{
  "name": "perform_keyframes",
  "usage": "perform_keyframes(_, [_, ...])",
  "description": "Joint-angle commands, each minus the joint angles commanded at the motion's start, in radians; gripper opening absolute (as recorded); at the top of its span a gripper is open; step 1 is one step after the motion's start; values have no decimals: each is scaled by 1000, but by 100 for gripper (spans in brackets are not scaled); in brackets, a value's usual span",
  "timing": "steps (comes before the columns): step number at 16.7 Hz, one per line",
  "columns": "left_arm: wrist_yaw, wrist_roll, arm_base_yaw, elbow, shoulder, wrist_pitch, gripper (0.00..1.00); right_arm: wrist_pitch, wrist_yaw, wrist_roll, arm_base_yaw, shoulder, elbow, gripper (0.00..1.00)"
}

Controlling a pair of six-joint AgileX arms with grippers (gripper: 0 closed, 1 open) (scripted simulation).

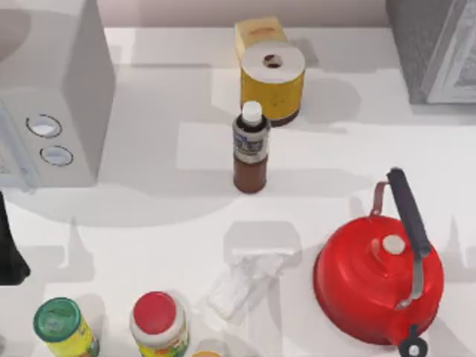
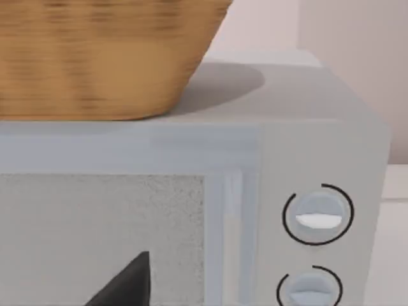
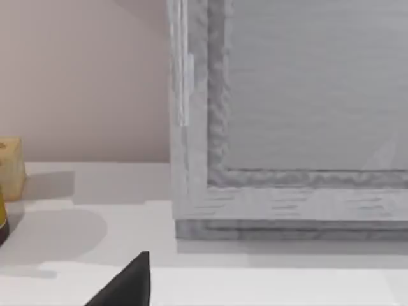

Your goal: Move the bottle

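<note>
The bottle [image 1: 251,149] stands upright near the middle of the table, slim, with dark brown contents, a white cap and a grey-white label band. It is just in front of a yellow canister [image 1: 272,82]. A dark part of my left arm [image 1: 9,245] shows at the table's left edge, far from the bottle. A dark tip of my left gripper [image 2: 127,287] faces the microwave front. A dark tip of my right gripper [image 3: 127,285] points at a grey cabinet, also away from the bottle.
A microwave [image 1: 52,97] with a wicker basket [image 2: 95,51] on top fills the back left. A grey cabinet [image 1: 439,44] stands back right. A red kettle [image 1: 378,275] sits front right; a green-lidded jar [image 1: 59,323], a red-lidded jar [image 1: 156,320] and crumpled white paper [image 1: 245,286] lie in front.
</note>
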Motion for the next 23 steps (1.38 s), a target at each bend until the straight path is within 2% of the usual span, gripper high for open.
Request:
perform_keyframes(4, [0,0,0,0,0,0,100,0,-3,-2,10,27,19,100])
perform_keyframes(9, [0,0,0,0,0,0,100,-4,-24,-19,87,238,165,100])
perform_keyframes(23, [0,0,0,0,0,0,100,-25,-125,-95,454,1307,836,100])
